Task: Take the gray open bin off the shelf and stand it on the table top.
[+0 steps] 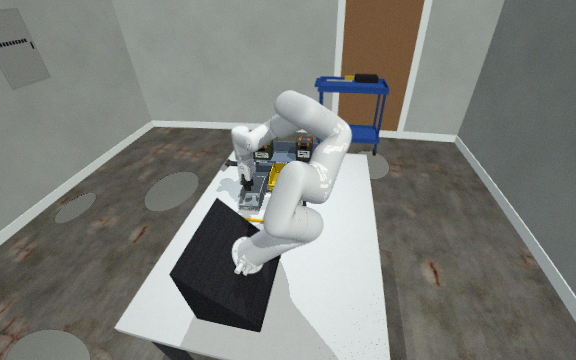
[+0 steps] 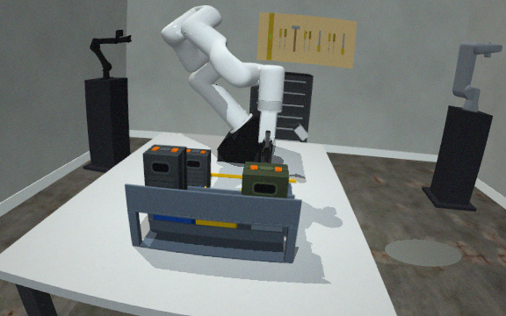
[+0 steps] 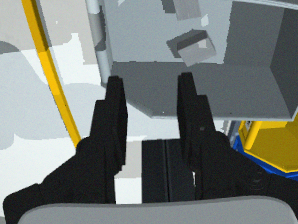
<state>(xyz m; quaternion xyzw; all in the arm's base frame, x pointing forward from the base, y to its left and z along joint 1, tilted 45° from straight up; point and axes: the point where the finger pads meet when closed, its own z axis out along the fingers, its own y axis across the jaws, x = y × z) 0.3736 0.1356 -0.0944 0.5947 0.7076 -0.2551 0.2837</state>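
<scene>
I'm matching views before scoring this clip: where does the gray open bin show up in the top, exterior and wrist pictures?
Top: gray open bin left of centre, just below the gripper.
Exterior: not plainly visible; it would lie behind the olive case.
Wrist: upper centre-right, just beyond the fingertips, small parts inside.
Shared landmark: the yellow rod on the table.
</scene>
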